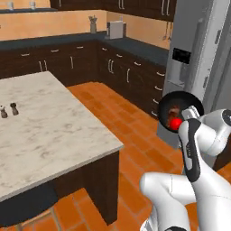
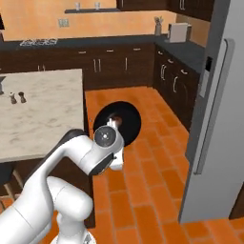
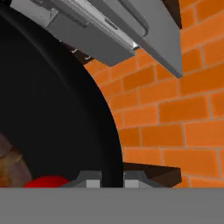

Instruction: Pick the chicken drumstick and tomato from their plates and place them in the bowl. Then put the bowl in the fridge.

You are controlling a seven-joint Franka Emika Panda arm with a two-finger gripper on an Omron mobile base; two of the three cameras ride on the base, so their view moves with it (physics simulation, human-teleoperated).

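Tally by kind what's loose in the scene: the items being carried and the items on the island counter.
Black bowl, clamped at its rim by the end effector: 1
Tomato: 1
Chicken drumstick: 1
Small shakers on the counter: 2
Total: 5

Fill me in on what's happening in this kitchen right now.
The robot arm's gripper is shut on the rim of the black bowl, holding it up over the orange tile floor beside the fridge. The tomato and the chicken drumstick are already in the bowl. A fridge door stands open, but putting the bowl inside is not yet done. Two small shakers stand on the marble island.
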